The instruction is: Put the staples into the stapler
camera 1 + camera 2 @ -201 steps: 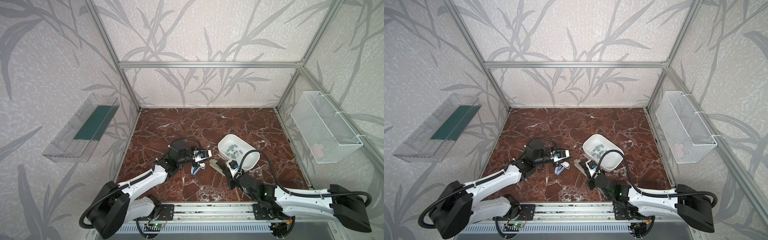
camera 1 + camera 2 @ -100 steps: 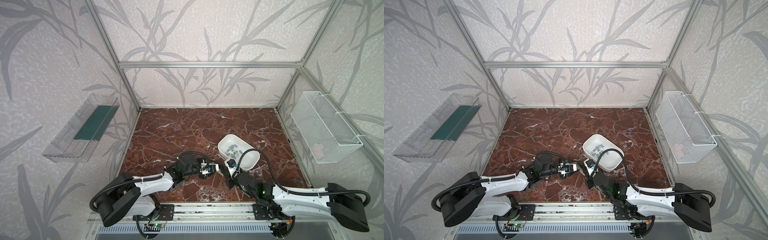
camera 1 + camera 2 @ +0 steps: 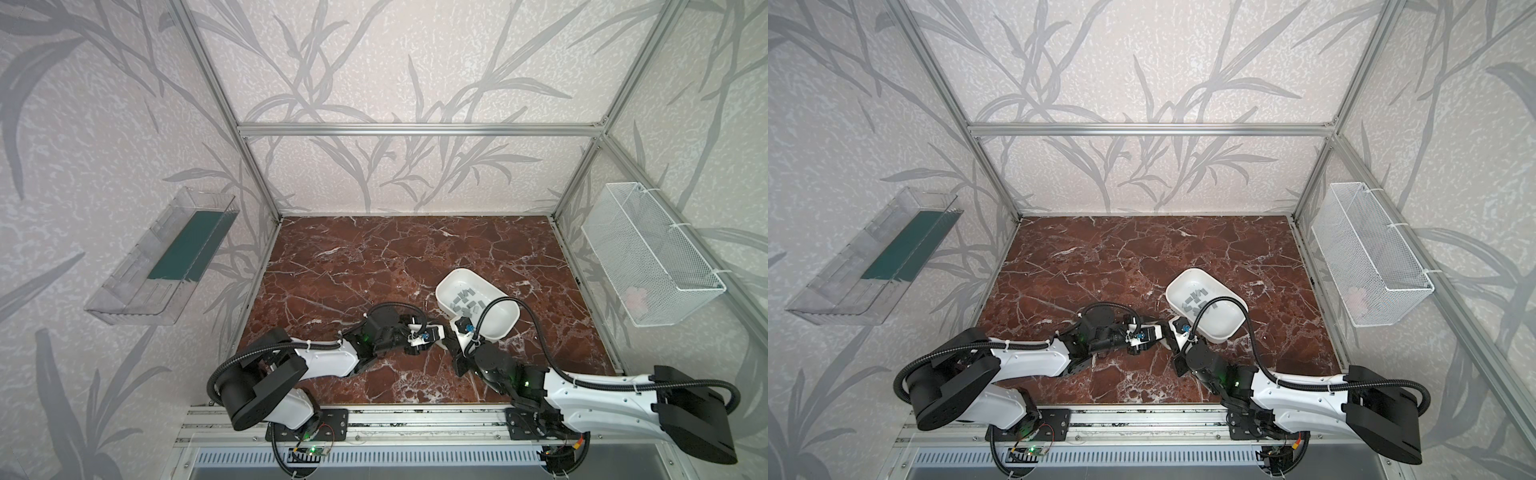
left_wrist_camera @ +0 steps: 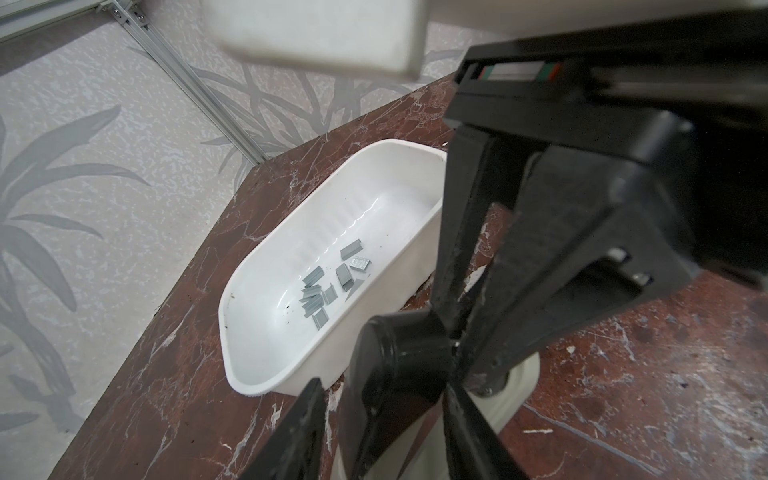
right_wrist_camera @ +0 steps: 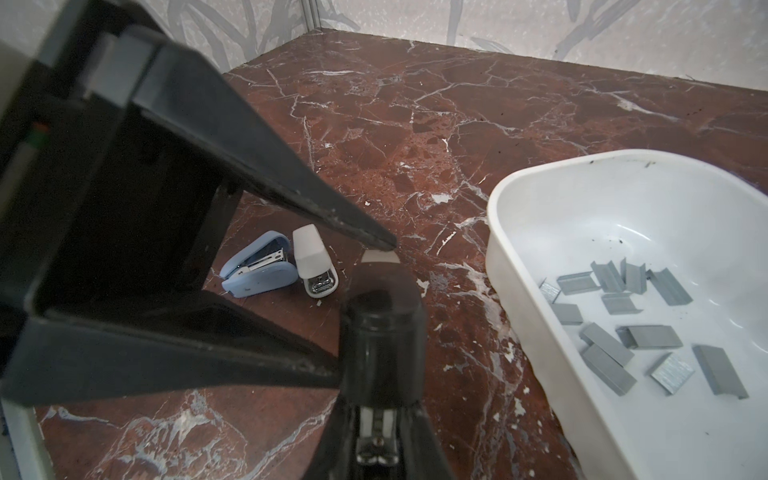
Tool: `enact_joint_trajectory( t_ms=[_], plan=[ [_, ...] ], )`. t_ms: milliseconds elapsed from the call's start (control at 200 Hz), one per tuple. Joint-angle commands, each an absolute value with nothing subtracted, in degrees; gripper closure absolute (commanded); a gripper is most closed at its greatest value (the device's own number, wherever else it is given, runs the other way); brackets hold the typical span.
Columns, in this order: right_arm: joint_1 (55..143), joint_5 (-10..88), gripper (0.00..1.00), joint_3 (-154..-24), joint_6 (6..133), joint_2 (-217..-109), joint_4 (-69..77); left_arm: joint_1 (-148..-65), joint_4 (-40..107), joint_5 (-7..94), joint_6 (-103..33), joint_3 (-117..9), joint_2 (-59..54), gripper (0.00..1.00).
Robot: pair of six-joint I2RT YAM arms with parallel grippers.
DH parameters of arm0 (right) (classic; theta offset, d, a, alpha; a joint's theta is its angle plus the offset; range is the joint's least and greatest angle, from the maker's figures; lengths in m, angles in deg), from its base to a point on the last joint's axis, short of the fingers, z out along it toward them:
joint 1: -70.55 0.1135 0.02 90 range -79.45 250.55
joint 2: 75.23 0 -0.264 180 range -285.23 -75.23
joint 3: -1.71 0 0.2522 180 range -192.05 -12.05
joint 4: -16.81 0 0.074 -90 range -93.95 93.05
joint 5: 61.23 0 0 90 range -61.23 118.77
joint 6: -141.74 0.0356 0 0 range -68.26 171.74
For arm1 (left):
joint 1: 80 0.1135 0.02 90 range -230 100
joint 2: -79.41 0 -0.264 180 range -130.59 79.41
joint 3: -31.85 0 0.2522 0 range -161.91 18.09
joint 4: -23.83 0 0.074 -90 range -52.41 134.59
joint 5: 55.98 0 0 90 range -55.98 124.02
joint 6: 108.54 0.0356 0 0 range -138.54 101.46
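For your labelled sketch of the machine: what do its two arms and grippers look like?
Both the left arm and right arm have white shells, black joints and bulky black bases, each with a ribbed black cable. The left gripper and right gripper have black tapering fingers.

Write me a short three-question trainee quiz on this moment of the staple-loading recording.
1. Count: in the right wrist view, how many small staplers lie free on the marble table?
2. Choose: the staples lie A. on the bare marble; B. in the white tub; C. in the wall basket.
3. True or false: both free staplers lie outside the tub.

Key
1. Two: a blue stapler and a white stapler.
2. B.
3. True.
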State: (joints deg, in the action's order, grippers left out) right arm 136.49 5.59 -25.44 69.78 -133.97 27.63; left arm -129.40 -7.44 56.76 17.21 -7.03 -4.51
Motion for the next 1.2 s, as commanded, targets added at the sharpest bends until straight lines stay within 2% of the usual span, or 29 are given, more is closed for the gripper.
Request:
enact_joint_trajectory(
  t_ms=[0, 60, 225, 320, 475, 720, 905, 1194],
  plan=[
    [137.09, 7.72, 1.00, -28.52, 70.37, -134.11, 31.19, -129.90, -10.38, 55.67, 17.88, -9.02, -5.39, 0.50],
    [137.14, 7.60, 1.00, -28.57, 70.33, -134.19, 31.15, -129.92, -10.99, 55.00, 17.70, -8.89, -5.33, 0.50],
    [137.22, 10.61, 1.00, -28.92, 69.73, -135.18, 32.27, -129.92, -11.05, 52.44, 16.59, -10.15, -5.11, 0.65],
    [138.07, 12.84, 1.00, -29.18, 69.02, -136.31, 33.10, -129.90, -11.76, 49.32, 15.36, -11.16, -4.71, 0.68],
    [140.64, 11.18, 1.00, -28.86, 69.14, -137.19, 32.98, -129.70, -14.27, 43.75, 14.03, -12.76, -4.85, 0.63],
    [141.90, 9.69, 1.00, -26.50, 71.43, -136.75, 32.41, -125.58, -11.69, 45.46, 9.78, -15.56, -3.79, 0.58],
    [143.43, 9.00, 1.00, -25.77, 72.30, -137.22, 32.42, -120.77, -14.07, 51.46, 5.42, -14.61, -2.32, 0.54],
    [144.00, 8.52, 1.00, -26.70, 74.06, -139.56, 34.30, -119.48, -17.87, 63.57, 7.83, -12.34, -3.22, 0.51]
  ],
)
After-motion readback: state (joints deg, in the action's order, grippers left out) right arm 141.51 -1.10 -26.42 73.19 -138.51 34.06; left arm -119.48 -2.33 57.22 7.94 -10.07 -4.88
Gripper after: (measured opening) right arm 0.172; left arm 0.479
